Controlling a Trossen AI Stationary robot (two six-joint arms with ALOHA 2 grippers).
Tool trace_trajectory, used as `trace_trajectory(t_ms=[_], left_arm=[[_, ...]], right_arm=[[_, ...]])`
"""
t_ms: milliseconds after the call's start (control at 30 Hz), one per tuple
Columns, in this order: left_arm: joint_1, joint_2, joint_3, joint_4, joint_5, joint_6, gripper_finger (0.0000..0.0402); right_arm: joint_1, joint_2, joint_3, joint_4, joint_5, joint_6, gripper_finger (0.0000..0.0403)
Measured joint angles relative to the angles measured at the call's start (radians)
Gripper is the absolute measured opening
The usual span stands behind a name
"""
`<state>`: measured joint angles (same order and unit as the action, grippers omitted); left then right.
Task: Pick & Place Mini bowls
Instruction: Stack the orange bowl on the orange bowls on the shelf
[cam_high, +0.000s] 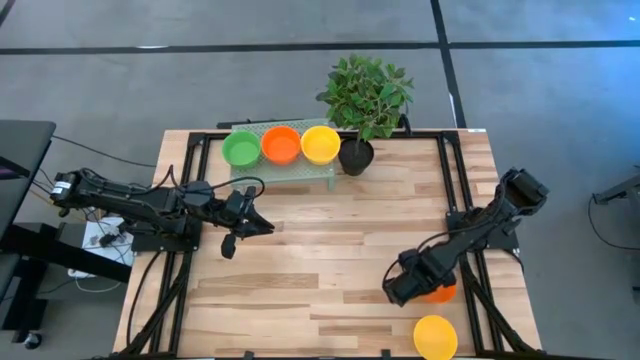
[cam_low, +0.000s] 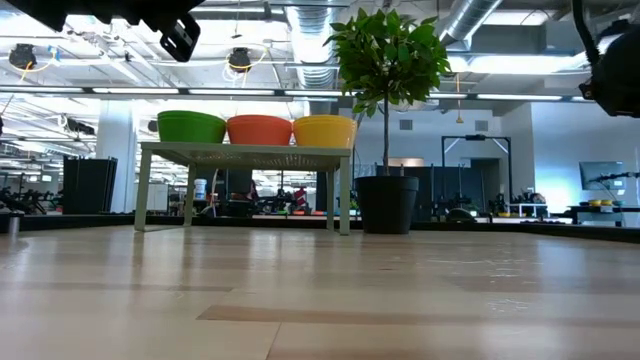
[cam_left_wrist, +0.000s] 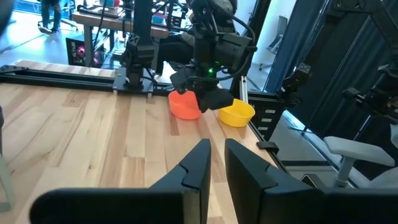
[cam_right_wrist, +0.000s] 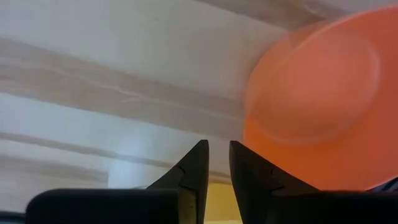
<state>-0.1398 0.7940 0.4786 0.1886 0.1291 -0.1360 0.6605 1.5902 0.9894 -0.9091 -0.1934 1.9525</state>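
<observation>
Three mini bowls, green (cam_high: 241, 148), red-orange (cam_high: 281, 145) and yellow (cam_high: 320, 144), sit side by side on a small pale-green stand (cam_high: 285, 170) at the table's far edge. Another red-orange bowl (cam_high: 440, 293) rests on its base near the table's right edge, partly under my right arm. A yellow bowl (cam_high: 435, 336) stands close to the near edge. My right gripper (cam_right_wrist: 217, 163) hovers just left of the red-orange bowl (cam_right_wrist: 317, 124), fingers slightly open, not on it. My left gripper (cam_high: 247, 224) hangs shut over the table's left middle, holding nothing.
A black plant pot (cam_high: 355, 156) with a leafy plant stands right of the stand at the far edge. Black rails (cam_high: 452, 190) run along the table's left and right sides. Bare wood lies across the table's middle (cam_high: 330, 250).
</observation>
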Motion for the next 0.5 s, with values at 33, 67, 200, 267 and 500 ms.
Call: trace_trajectory(t_ms=[33,67,200,267,500], left_arm=[[0.0,0.0,0.0,0.0,0.0,0.0,0.0049],[0.0,0.0,0.0,0.002,0.0,0.0,0.0049],[0.0,0.0,0.0,0.006,0.0,0.0,0.0049],[0.0,0.0,0.0,0.008,0.0,0.0,0.0049],[0.0,0.0,0.0,0.015,0.0,0.0,0.0049]], right_arm=[[0.0,0.0,0.0,-0.001,-0.003,-0.012,0.0059],[0.0,0.0,0.0,-0.003,-0.005,-0.02,0.0059],[0.001,0.0,0.0,-0.027,-0.009,-0.025,0.0059],[0.001,0.0,0.0,-0.039,-0.008,-0.038,0.0059],[0.001,0.0,0.032,-0.077,-0.009,-0.067,0.0059]])
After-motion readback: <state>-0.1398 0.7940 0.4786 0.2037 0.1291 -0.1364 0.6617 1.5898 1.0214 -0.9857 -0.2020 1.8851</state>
